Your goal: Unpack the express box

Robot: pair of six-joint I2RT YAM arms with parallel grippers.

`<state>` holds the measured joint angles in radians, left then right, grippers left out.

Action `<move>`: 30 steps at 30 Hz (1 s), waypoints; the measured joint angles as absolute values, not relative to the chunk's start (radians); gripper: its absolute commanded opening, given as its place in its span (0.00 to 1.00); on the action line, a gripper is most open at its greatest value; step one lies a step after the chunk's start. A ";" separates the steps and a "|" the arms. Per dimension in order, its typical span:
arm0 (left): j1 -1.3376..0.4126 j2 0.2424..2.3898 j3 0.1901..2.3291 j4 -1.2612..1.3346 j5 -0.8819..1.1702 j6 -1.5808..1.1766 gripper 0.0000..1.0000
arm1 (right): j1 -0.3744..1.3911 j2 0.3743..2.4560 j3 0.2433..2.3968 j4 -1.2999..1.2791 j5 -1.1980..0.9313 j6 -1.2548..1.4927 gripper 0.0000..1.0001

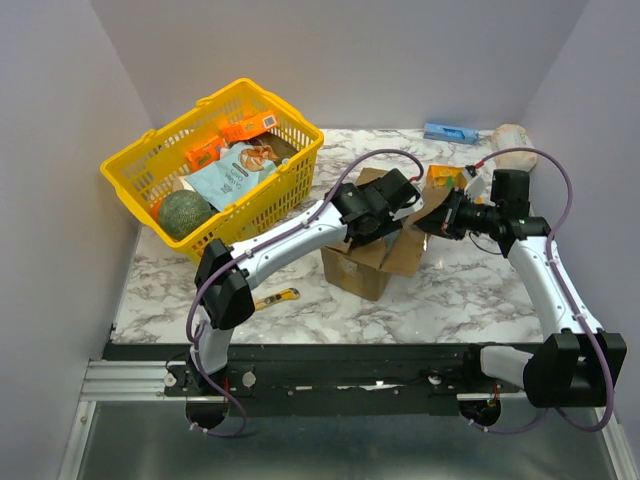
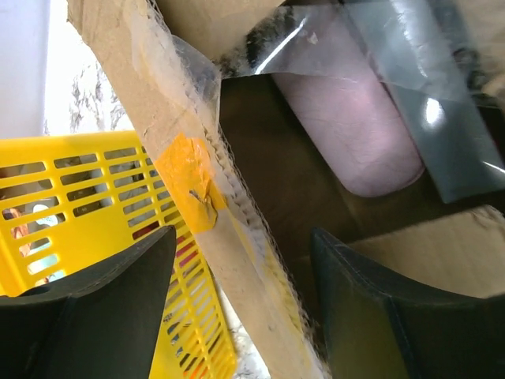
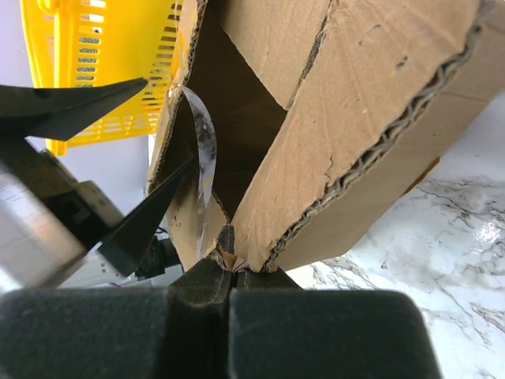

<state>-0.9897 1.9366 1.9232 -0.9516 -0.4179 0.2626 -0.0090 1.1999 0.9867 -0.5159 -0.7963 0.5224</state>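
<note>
The express box, a brown cardboard carton, stands mid-table with its flaps up. My left gripper hangs over its open top. In the left wrist view it is open, its fingers apart on either side of a box wall bearing a yellow sticker. A pale pink roll and a grey item under clear tape lie inside. My right gripper is shut on the right flap. The right wrist view shows it pinching the flap's corner.
A yellow plastic basket with snack packs and a green melon stands at the back left. A yellow-handled tool lies near the left arm. An orange packet, a blue item and a beige bag lie at the back right.
</note>
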 measured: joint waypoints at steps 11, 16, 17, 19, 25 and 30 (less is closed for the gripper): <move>-0.892 1.977 2.051 -1.008 -0.395 0.291 0.25 | -0.014 1.168 0.967 -0.524 -0.750 0.463 0.00; -0.850 1.967 2.051 -1.021 -0.296 0.268 0.05 | -0.015 1.164 0.959 -0.526 -0.734 0.410 0.01; -0.842 1.965 2.051 -1.022 -0.273 0.262 0.00 | -0.015 1.162 0.955 -0.526 -0.732 0.398 0.01; -0.817 1.960 2.051 -1.023 -0.216 0.245 0.00 | -0.015 1.152 0.944 -0.525 -0.723 0.371 0.00; -0.634 1.938 2.051 -1.008 0.195 0.172 0.00 | -0.015 1.137 0.939 -0.525 -0.679 0.265 0.00; -0.522 1.930 1.986 -0.949 0.600 0.122 0.00 | -0.015 1.177 1.033 -0.601 -0.641 0.162 0.33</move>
<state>-0.5224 1.9301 1.9862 -0.9493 0.5999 0.1219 -0.0147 1.1770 1.0328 -0.6010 -0.6407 0.1619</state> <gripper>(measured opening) 0.030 0.023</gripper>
